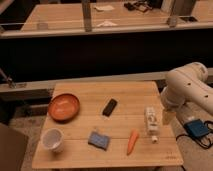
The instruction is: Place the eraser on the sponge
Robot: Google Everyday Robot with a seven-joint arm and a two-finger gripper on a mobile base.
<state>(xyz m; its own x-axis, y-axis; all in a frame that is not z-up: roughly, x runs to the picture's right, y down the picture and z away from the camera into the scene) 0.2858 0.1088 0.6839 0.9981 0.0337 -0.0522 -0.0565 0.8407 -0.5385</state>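
Pincer (167, 116) position: right of frame, under the white arm (187, 87), at the right edge of the tabletop (125, 90), just beside the white bottle (151, 121). We cannot tell how far it is parted, and we see nothing held in it. We judge this offset stance leaves the items unobstructed.

The eraser (109, 107) lies flat at mid-frame on bare wood, near the sponge (99, 139) but apart from it and not on it. The sponge lies below and slightly left, broad face up, which we judge offers a stable landing surface. An orange bowl (63, 106), white cup (52, 139) and carrot (132, 141) surround them.
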